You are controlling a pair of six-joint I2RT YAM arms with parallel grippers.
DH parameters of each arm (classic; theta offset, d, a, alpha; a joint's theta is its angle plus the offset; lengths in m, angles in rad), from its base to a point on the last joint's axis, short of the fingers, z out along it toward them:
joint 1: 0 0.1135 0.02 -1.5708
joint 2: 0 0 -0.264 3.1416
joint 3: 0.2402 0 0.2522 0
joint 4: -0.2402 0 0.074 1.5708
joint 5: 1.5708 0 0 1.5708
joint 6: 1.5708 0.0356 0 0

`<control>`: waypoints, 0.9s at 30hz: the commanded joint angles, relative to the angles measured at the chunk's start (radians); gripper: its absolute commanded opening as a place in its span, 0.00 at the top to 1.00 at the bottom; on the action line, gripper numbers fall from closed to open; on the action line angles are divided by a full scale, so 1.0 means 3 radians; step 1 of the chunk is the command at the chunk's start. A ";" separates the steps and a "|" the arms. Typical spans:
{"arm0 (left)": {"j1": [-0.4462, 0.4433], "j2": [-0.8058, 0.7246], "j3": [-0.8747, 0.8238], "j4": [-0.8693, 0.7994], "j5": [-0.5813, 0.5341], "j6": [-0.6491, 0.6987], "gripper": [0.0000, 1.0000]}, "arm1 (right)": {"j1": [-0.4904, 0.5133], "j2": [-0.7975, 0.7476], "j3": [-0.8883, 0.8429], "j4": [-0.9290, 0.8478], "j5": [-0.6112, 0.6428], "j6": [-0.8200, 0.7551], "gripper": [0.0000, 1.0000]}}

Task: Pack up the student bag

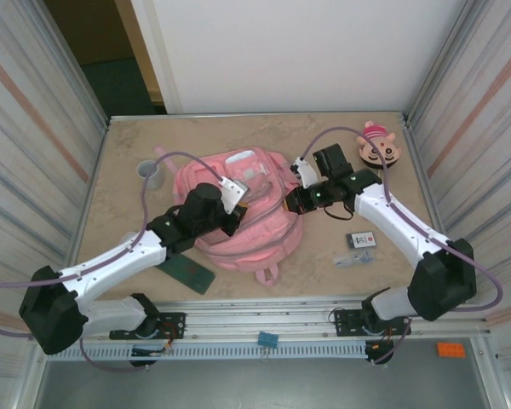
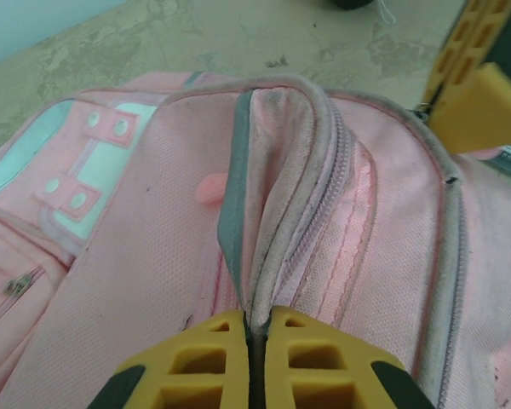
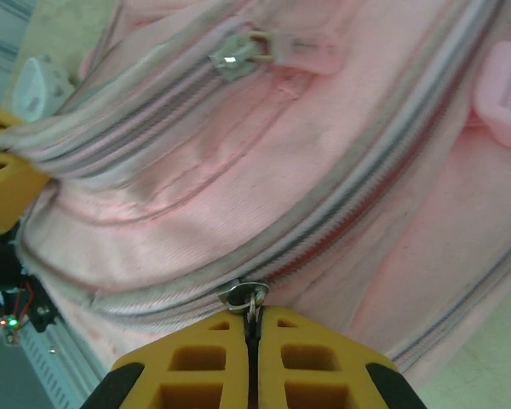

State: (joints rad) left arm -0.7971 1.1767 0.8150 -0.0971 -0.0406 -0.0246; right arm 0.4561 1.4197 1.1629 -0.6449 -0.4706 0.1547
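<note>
Nearest the arm bases, a dark green flat pad (image 1: pixel 187 274) lies on the tan tabletop (image 1: pixel 324 277), just beside the near-left edge of the student bag (image 1: pixel 255 243). To the right, by the right arm, sits a small white card (image 1: pixel 361 240).

The pink bag lies flat in the middle of the table, between the two arms. The left gripper (image 2: pixel 257 328) has its yellow fingers pressed together on a raised fold of the bag (image 2: pixel 153 281), pinching the grey-edged fabric beside a zipper line. From the top camera this gripper (image 1: pixel 245 203) sits over the bag's upper middle.

The right gripper (image 3: pixel 254 328) meets the bag (image 3: pixel 238 196) from the opposite side, its jaws closed tight on a metal zipper pull (image 3: pixel 244 296) at the lower zipper track. A second slider (image 3: pixel 232 58) lies on a track farther up. Seen from above, the right gripper (image 1: pixel 288 203) is at the bag's right edge, near the left one.

Farther back, a grey cup (image 1: pixel 151 175) stands left of the bag. A pink-and-tan plush (image 1: pixel 380 146) rests in the far right corner.
</note>
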 commanded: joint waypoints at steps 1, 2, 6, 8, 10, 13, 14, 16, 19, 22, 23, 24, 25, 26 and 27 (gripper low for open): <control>-0.0073 -0.0106 0.0068 0.0311 -0.0073 -0.0462 1.00 | -0.0120 0.0225 0.0260 -0.0039 0.0149 -0.0198 1.00; -0.0074 -0.0057 0.0120 0.0263 -0.0124 -0.0560 1.00 | -0.0134 0.0273 0.0323 -0.0039 0.0141 -0.0219 1.00; -0.0068 0.0229 0.0432 0.0010 -0.0449 -0.0824 1.00 | -0.0123 0.0357 0.0506 -0.0093 0.0052 -0.0241 1.00; -0.0054 0.0354 0.0524 0.0054 -0.0556 -0.0892 1.00 | -0.0080 0.0313 0.0499 -0.0116 0.0023 -0.0206 1.00; 0.0008 0.0474 0.0582 0.0123 -0.0597 -0.1010 1.00 | -0.0021 0.0234 0.0451 -0.0157 0.0006 -0.0162 1.00; 0.0112 0.0650 0.0720 0.0113 -0.0609 -0.1154 1.00 | 0.0102 0.0086 0.0348 -0.0241 -0.0021 -0.0071 1.00; 0.0133 0.0711 0.0774 0.0083 -0.0638 -0.1157 1.00 | 0.0142 0.0031 0.0311 -0.0266 -0.0055 -0.0027 1.00; 0.0154 0.0827 0.0862 0.0040 -0.0665 -0.1140 1.00 | 0.0196 -0.0039 0.0224 -0.0268 -0.0228 0.0090 1.00; 0.0176 0.0941 0.0943 0.0024 -0.0633 -0.1115 1.00 | 0.0316 -0.0082 0.0078 -0.0144 -0.0466 0.0409 1.00; 0.0192 0.0991 0.0975 0.0021 -0.0622 -0.1138 1.00 | 0.0541 -0.0054 0.0035 -0.0094 -0.0472 0.0566 1.00; 0.0197 0.0998 0.0977 0.0040 -0.0596 -0.1146 1.00 | 0.0618 -0.0039 0.0024 -0.0057 -0.0431 0.0642 1.00; 0.0200 0.0997 0.0976 0.0057 -0.0572 -0.1150 1.00 | 0.0689 -0.0020 0.0013 0.0000 -0.0412 0.0741 1.00; 0.0203 0.0997 0.0980 0.0063 -0.0556 -0.1147 1.00 | 0.0726 -0.0005 0.0002 0.0044 -0.0423 0.0818 1.00; 0.0203 0.0997 0.0989 0.0068 -0.0534 -0.1145 1.00 | 0.0761 0.0011 -0.0010 0.0096 -0.0427 0.0906 1.00; 0.0206 0.0995 0.0983 0.0084 -0.0498 -0.1136 1.00 | 0.0771 0.0018 -0.0020 0.0138 -0.0414 0.0987 1.00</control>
State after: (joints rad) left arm -0.7776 1.4673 1.0561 -0.1799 -0.1234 -0.3305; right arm 0.6350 1.4391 1.1694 -0.5831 -0.4633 0.3458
